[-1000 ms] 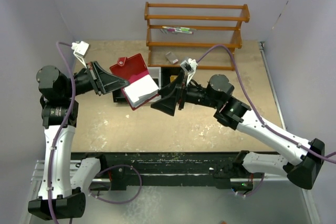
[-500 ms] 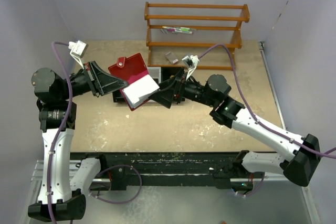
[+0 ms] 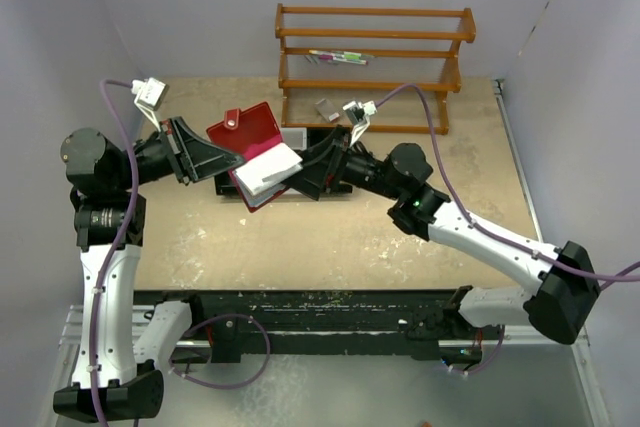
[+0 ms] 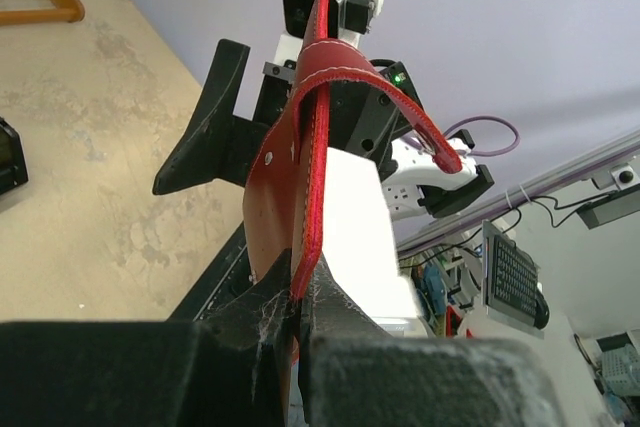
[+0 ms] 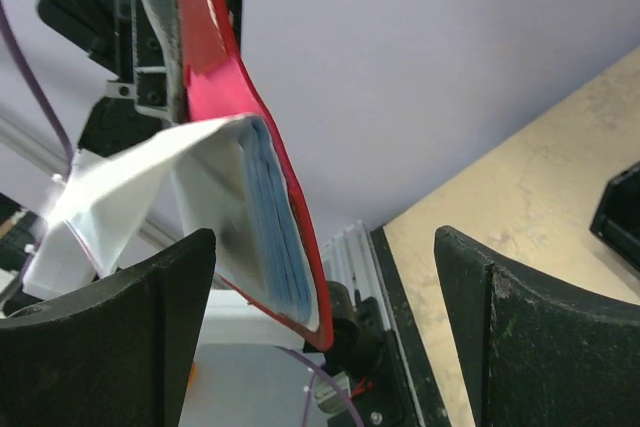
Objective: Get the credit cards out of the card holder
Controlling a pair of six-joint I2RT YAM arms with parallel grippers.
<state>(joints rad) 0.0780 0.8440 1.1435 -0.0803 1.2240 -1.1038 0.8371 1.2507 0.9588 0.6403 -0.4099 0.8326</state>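
Note:
The red card holder [image 3: 246, 130] hangs open in the air, and my left gripper [image 3: 236, 159] is shut on its lower left edge. In the left wrist view the red flap [image 4: 300, 177] rises straight out of the shut left gripper [image 4: 293, 312]. Its white sleeves [image 3: 268, 169] fan out to the right. My right gripper [image 3: 300, 175] is open, one finger under the top white sleeve, lifting it. The right wrist view shows the holder's red cover [image 5: 225, 57] and a stack of thin bluish edges [image 5: 278, 237] between the open fingers [image 5: 150, 327]. The credit cards' faces are hidden.
A wooden rack [image 3: 375, 35] stands at the back with pens [image 3: 340, 56] on a shelf and a small grey item [image 3: 326, 107] lower down. A black-and-white tray [image 3: 222, 186] lies on the table under the held holder. Both arm bases sit along the near black rail [image 3: 320, 312].
My right gripper has moved left and up to the holder, so one of its open fingers now lifts the top sleeve. The left arm shifted slightly, still gripping the holder.

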